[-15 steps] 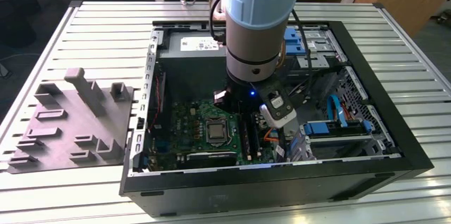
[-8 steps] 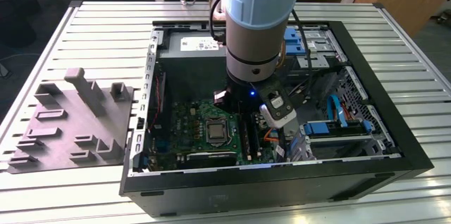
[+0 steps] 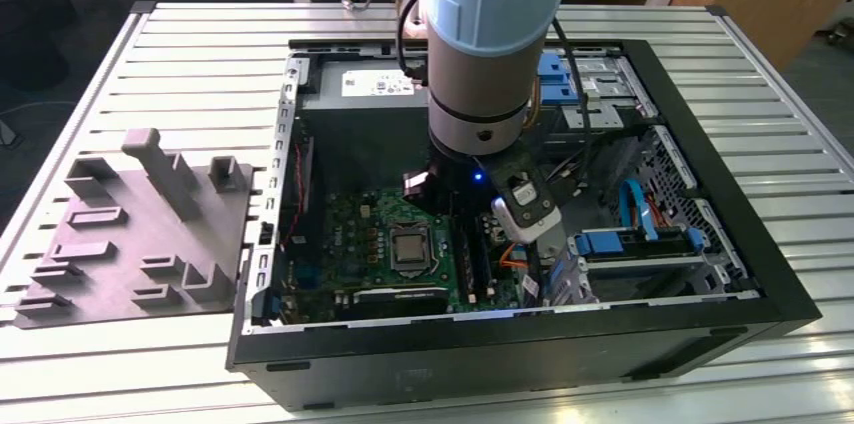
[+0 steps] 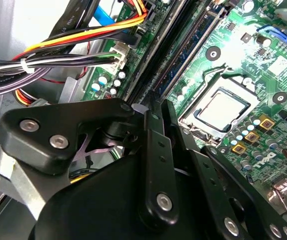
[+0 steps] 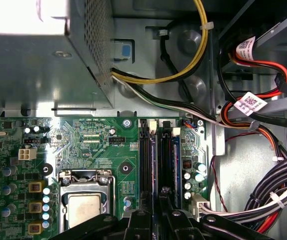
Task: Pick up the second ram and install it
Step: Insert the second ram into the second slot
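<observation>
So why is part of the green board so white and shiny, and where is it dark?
In the second wrist view, light glares off the green motherboard above the silver processor, washing it white; the black end effector up close looks soft. In the first wrist view, the grey power-supply box is overexposed on top. In the exterior view, the arm shades the case interior.

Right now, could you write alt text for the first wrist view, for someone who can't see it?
A black pincer hangs over the dark memory slots of a green motherboard, beside the metal-capped processor. Above sits a grey power-supply box, with bundled coloured cables beside it.
</observation>
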You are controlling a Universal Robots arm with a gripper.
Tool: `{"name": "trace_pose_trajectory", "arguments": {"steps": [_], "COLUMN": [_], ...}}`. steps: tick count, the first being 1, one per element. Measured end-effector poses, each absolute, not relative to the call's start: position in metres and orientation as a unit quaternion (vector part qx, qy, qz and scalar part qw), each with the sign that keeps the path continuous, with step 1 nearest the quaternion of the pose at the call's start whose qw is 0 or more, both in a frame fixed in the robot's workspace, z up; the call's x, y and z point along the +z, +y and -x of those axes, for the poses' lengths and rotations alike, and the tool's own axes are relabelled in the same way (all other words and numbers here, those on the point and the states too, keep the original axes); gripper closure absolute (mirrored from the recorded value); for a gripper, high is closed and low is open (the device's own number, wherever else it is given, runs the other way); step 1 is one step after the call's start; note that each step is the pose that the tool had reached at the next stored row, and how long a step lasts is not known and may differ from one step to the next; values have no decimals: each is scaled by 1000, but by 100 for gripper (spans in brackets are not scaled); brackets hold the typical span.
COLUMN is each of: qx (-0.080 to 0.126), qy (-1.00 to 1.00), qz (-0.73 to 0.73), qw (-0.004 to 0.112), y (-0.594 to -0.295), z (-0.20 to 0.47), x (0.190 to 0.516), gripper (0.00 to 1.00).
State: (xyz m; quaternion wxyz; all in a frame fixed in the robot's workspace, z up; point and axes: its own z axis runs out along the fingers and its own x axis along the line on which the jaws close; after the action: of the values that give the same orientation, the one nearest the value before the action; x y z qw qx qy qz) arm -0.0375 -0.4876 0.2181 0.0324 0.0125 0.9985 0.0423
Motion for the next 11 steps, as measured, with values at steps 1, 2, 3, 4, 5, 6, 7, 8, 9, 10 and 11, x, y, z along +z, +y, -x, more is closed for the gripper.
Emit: {"name": "trace_pose_trajectory", "arguments": {"steps": [1, 2, 3, 4, 5, 6, 7, 8, 9, 10, 11], "qx": [42, 42, 42, 42, 42, 42, 42, 42, 42, 42, 42], "qy": [999, 999, 999, 998, 999, 999, 999, 999, 999, 999, 999], "qz": [-12, -12, -12, -13, -13, -13, -13, -13, -12, -12, -12], "qw": [32, 32, 32, 32, 32, 32, 32, 32, 32, 32, 32], "y": [-488, -488, -488, -488, -488, -488, -489, -489, -490, -491, -492], "z": [37, 37, 37, 37, 38, 37, 37, 37, 37, 37, 37], "x": [218, 218, 218, 218, 219, 219, 219, 219, 219, 219, 219], "gripper": [80, 80, 80, 80, 80, 80, 80, 80, 80, 80, 80]}}
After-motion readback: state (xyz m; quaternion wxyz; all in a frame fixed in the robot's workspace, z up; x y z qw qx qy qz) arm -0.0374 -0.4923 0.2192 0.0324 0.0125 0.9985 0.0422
